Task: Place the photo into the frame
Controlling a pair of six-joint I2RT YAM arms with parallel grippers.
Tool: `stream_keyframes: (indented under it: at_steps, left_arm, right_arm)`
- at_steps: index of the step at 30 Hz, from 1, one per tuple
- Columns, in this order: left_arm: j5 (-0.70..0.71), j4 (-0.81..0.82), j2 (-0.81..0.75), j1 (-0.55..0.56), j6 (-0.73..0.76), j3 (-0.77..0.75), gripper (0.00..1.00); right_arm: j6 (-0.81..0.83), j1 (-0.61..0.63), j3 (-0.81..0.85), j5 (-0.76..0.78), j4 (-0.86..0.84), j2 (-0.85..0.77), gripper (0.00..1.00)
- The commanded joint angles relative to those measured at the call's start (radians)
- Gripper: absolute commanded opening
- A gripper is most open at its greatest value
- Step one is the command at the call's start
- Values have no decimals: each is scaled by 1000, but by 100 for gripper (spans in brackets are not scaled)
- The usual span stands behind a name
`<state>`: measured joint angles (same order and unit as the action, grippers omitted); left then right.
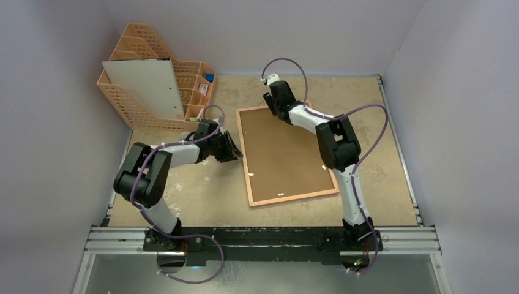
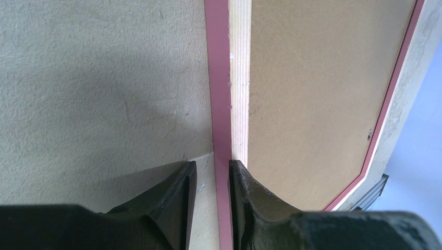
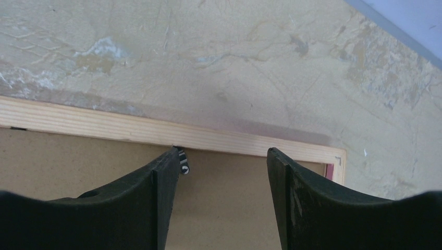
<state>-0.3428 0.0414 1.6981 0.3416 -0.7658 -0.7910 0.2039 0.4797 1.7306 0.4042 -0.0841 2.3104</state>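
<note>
The frame lies face down on the table, its pale wood back up and its pink outer edge showing. A brown backing board fills it. My left gripper is at the frame's left rail. One finger is over the rail's pale wood and the other stands a small gap off the pink edge. My right gripper hangs open over the frame's far rail, one finger beside a small metal tab. The photo's printed side shows nowhere. I cannot tell whether a large white sheet leaning at the back left is the photo.
An orange mesh file rack stands at the back left with the white sheet against it and small items in its compartments. Walls close in the table on the left, back and right. The arm bases sit on a rail at the near edge.
</note>
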Motion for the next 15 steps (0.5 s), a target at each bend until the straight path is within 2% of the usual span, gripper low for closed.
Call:
stream_keyframes:
  at_steps: [1, 7, 10, 15]
  left_arm:
    - [71, -110, 37, 4, 39, 13, 30]
    - [74, -115, 31, 4, 42, 16, 30]
    - [76, -115, 28, 4, 42, 18, 30]
    - [50, -81, 21, 4, 45, 21, 43]
  right_arm:
    - [38, -1, 64, -27, -14, 25, 66]
    - [38, -1, 78, -38, 14, 42, 64]
    - [22, 0, 41, -125, 19, 7, 63]
    - [5, 0, 16, -187, -1, -34, 64]
